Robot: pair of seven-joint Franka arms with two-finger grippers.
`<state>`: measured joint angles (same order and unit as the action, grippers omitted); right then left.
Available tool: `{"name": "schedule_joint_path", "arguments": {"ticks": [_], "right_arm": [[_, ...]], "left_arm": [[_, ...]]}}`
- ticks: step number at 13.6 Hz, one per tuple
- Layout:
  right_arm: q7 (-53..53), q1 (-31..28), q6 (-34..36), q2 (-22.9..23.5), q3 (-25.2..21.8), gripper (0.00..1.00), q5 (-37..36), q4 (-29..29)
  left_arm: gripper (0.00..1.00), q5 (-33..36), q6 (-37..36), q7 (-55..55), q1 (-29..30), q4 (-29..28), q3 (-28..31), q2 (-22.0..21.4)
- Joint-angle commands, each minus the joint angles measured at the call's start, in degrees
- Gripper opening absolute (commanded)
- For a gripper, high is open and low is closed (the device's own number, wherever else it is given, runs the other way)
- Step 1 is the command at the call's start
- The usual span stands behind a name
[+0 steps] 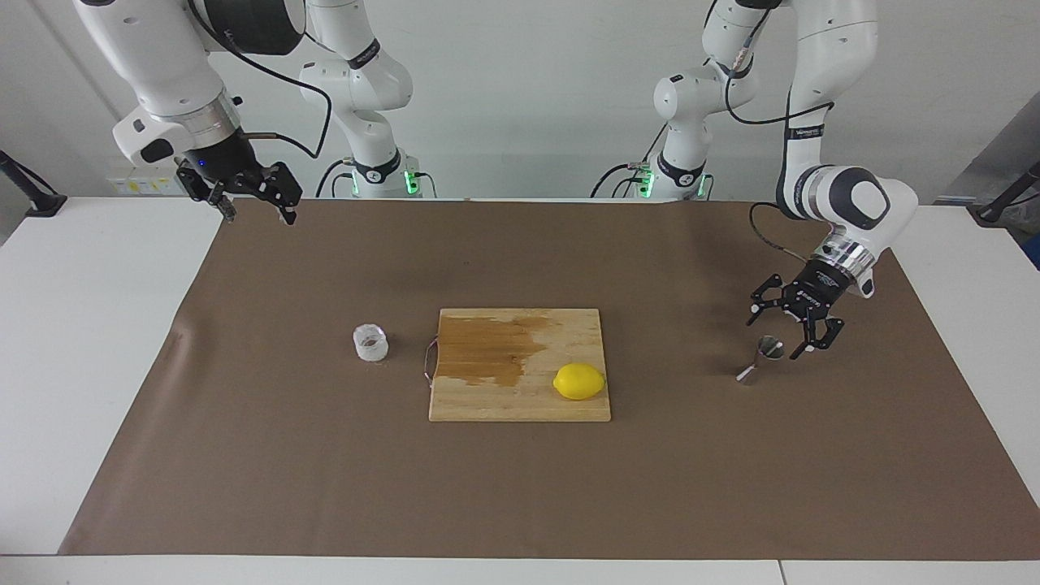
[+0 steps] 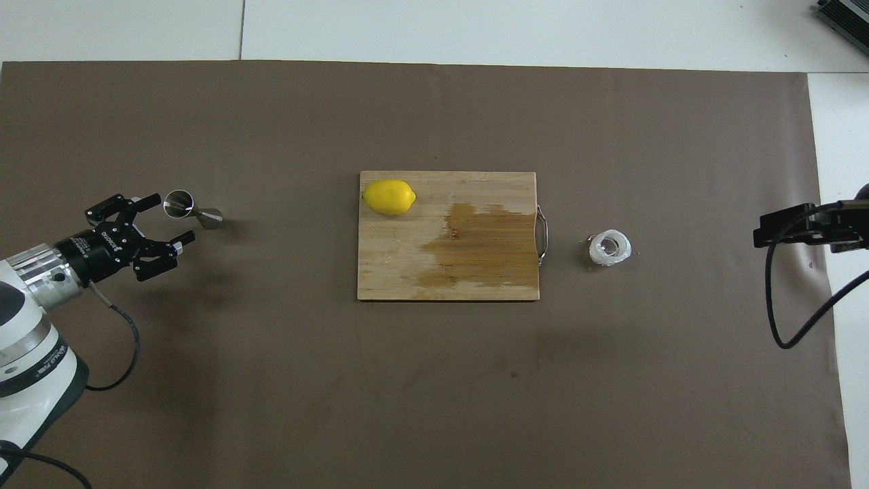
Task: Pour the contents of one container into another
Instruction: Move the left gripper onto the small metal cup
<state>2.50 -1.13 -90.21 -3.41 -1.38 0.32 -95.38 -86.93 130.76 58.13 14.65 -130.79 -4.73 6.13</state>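
The small clear cup (image 1: 370,342) with whitish textured walls stands on the brown mat beside the cutting board, toward the right arm's end; it also shows in the overhead view (image 2: 609,247). The steel hourglass jigger (image 1: 762,358) stands upright on the mat toward the left arm's end, and shows in the overhead view (image 2: 193,209) too. My left gripper (image 1: 786,331) is open, low over the mat and close beside the jigger's upper rim, not around it; the overhead view (image 2: 170,217) shows this too. My right gripper (image 1: 258,213) is open and empty, waiting high over the mat at its end of the table.
A wooden cutting board (image 1: 504,402) with a dark wet stain lies mid-table, a metal handle on its cup side. A yellow lemon (image 1: 579,381) rests on its corner farthest from the robots, toward the jigger. The brown mat (image 1: 520,487) covers most of the white table.
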Motion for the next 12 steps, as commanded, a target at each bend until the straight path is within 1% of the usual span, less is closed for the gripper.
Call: {"name": "schedule_joint_path", "arguments": {"ticks": [1,5,11,12], "right_arm": [[-0.8,-0.8,-0.5,-1.0,0.3,1.0,0.3,-1.2],[-0.8,-0.8,-0.5,-1.0,0.3,1.0,0.3,-1.2],[-0.8,-0.8,-0.5,-1.0,0.3,1.0,0.3,-1.2],[-0.8,-0.8,-0.5,-1.0,0.3,1.0,0.3,-1.2]], "left_arm": [[1.0,-2.3,1.2,-2.1,-1.6,0.0,0.3,0.1],[1.0,-3.6,2.0,-3.1,-1.8,0.1,0.3,0.3],[1.0,-3.6,2.2,-3.2,-1.7,0.2,0.3,0.6],[0.96,-3.6,2.3,-3.2,-1.7,0.1,0.3,0.6]]}}
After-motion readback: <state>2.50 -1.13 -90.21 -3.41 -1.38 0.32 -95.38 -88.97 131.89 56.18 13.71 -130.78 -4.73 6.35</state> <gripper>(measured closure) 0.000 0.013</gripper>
